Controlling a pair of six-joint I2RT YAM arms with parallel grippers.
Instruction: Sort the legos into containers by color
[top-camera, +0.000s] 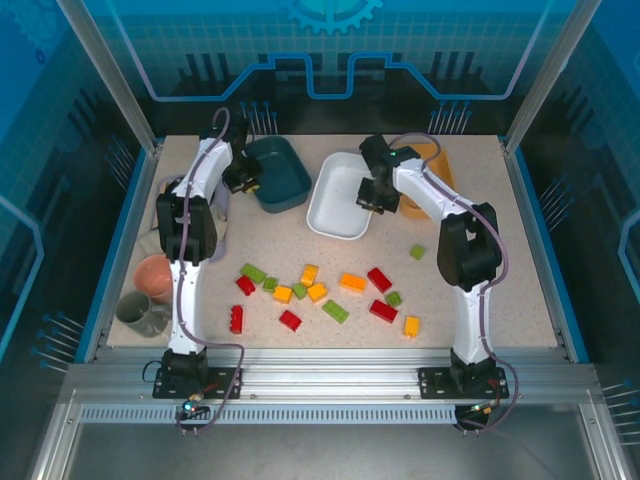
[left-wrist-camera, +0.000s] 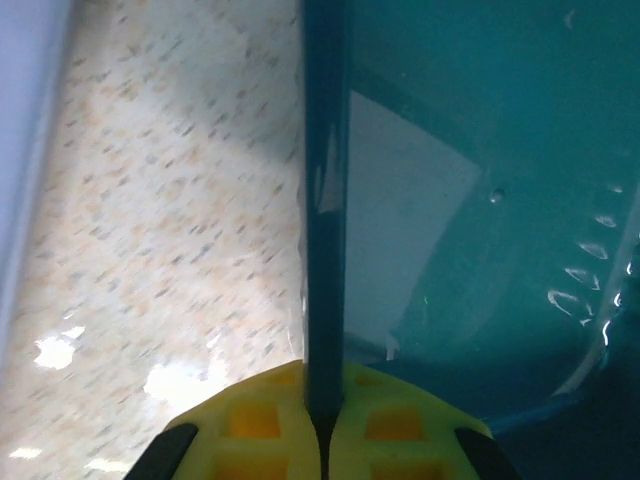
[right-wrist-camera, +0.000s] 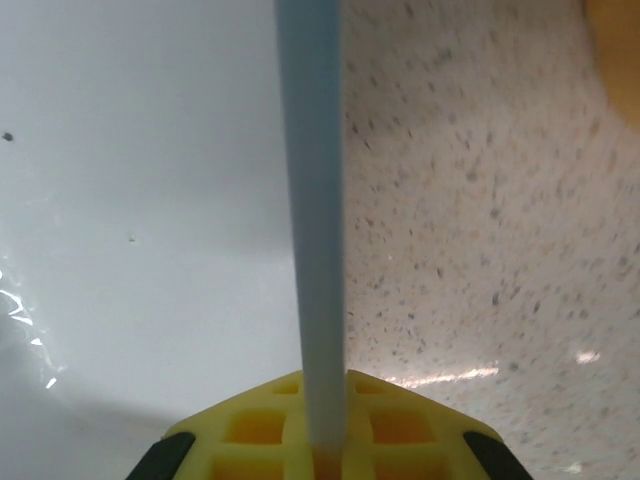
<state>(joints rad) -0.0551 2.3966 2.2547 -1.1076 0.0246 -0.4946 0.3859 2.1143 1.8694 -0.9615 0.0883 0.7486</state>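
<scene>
Speckled worktop (top-camera: 510, 250) inside a blue-panelled booth: left jaws are clenched on the rim of the teal tray (left-wrist-camera: 325, 200), right jaws on the rim of the white tray (right-wrist-camera: 312, 200). Teal sits left of the white tray, the orange tray (top-camera: 441, 166) just right of it, partly hidden. Teal and white look bare. The legos (top-camera: 316, 291) all lie scattered nearer than the white tray, so sorting seems not yet begun.

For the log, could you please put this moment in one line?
left gripper shut on teal tray; right gripper shut on white tray; bricks loose on table
</scene>
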